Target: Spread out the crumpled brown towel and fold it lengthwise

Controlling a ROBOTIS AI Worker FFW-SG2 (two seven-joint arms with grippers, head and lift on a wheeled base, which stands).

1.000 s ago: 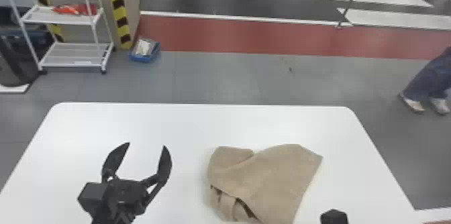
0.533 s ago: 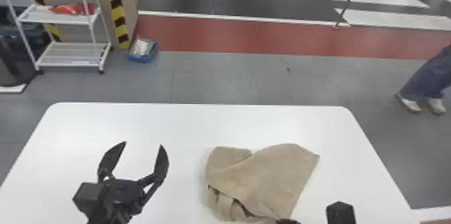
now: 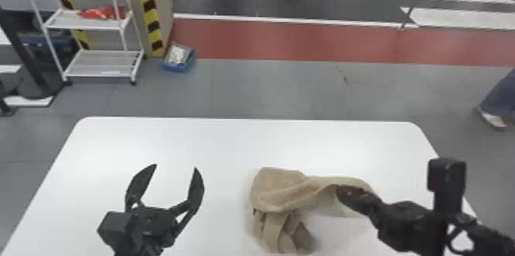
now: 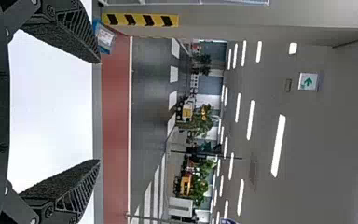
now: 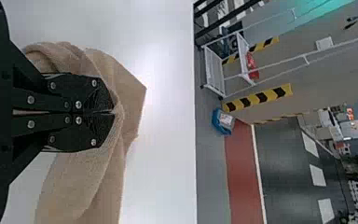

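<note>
The brown towel (image 3: 274,194) is on the white table (image 3: 153,132), crumpled and partly raised. The right gripper (image 3: 340,191) is at the towel's 3 o'clock side, and its two fingers are closed together on the cloth, which goes up to them and drapes around their tips. Towards 6 o'clock, the towel lies in loose, twisted folds. The left gripper (image 3: 175,167) is over the table, at 9 o'clock from the towel, apart from it, with fingers wide open and empty.

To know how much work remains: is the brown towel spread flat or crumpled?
Crumpled. The towel lies bunched in overlapping folds on the table, and the right gripper pinches part of it.
</note>
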